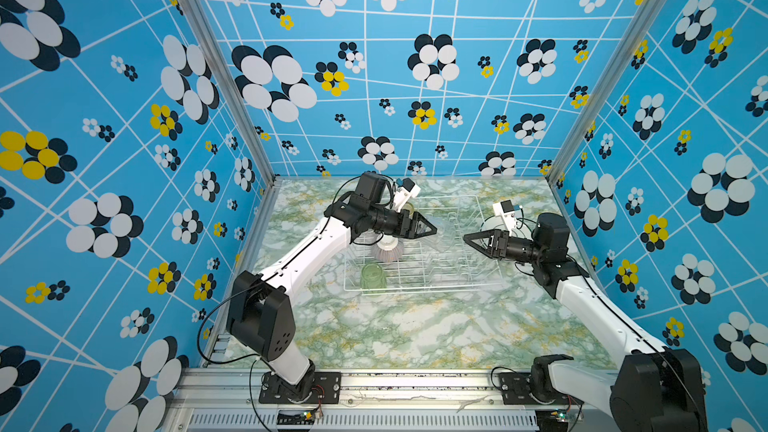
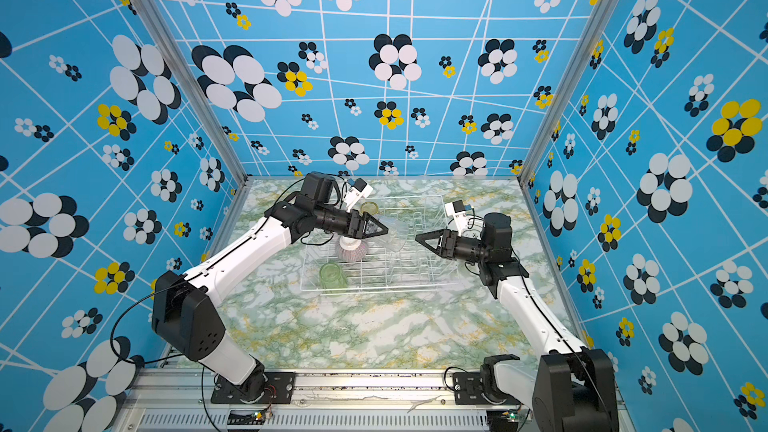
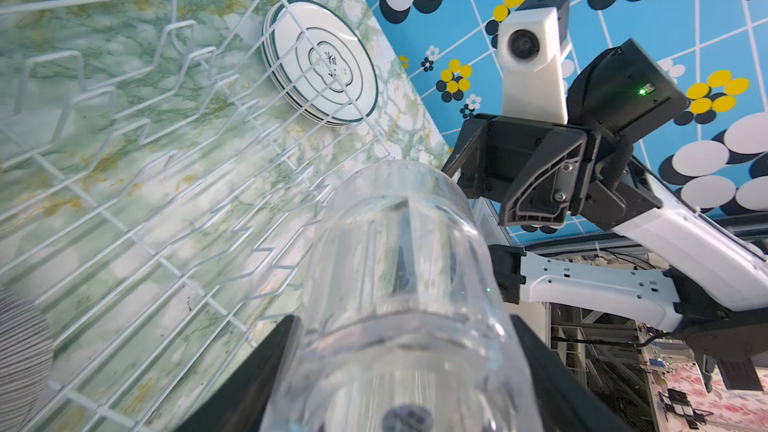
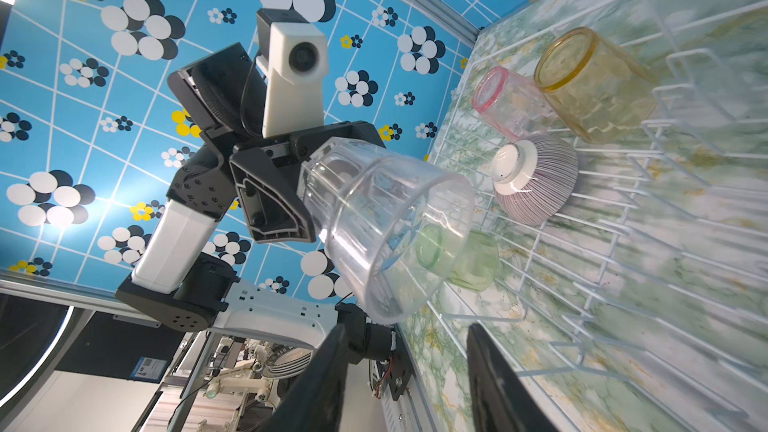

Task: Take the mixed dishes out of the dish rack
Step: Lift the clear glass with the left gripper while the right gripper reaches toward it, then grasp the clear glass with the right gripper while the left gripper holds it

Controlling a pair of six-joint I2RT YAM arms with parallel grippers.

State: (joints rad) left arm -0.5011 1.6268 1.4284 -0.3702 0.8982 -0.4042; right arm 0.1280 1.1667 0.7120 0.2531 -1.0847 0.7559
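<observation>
dish rack: a white wire basket on the green-marbled counter. It sits toward the counter's far edge, about midway between the left and right edges.
green tumbler: stands on end in the rack's near-left corner.
bowl: pink-striped and ribbed, upside down with its white foot ring up. It sits on the rack's left side, just behind the green tumbler and under the left arm's wrist.
pink tumbler: on end near the rack's far-left corner. It shows only in the right wrist view, because the left arm covers it in both top views.
yellow tumbler: on end by the rack's far edge, just beside the pink one and on its right. The left arm partly hides it.
left gripper: above the middle of the rack, its fingers clamped on the narrow end of the clear tumbler.
clear tumbler: held on its side in the air over the rack, clear of the wires, with its wide mouth facing the right gripper.
dividers: upright wire loops on the rack's right half, below the gap between the two claws.
right gripper: above the rack's right side, pointing at the tumbler's mouth and apart from it. Its fingers are spread with nothing between them.
plates: white with dark green rims, stacked flat on the counter. They lie just outside the rack's right side, near the counter's right edge.
</observation>
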